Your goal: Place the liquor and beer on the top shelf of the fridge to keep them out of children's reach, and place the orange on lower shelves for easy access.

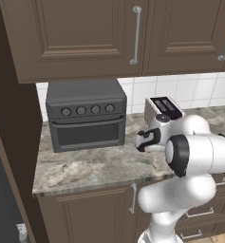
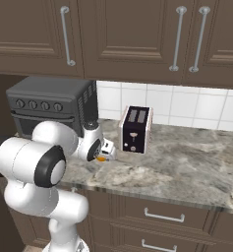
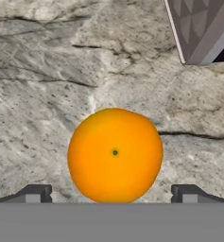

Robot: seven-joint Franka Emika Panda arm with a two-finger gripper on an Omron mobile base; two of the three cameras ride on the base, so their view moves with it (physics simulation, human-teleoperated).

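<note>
Gripper (image 3: 111,194) spread fully wide and empty, poised straight above the orange (image 3: 115,155), one fingertip (image 3: 34,193) on each side, neither seen touching it. Lay on the stone counter (image 3: 42,94), the fruit, between toaster oven (image 1: 86,114) and toaster (image 2: 135,129), a corner of the toaster just beyond it in the hand view. Appeared to be at the very start of picking up the fruit: not yet gripped, not yet lifted, still to be carried to a lower fridge shelf. Bottles' placement impossible to judge from these views. Wall cupboards (image 2: 128,34) hung behind.
</note>
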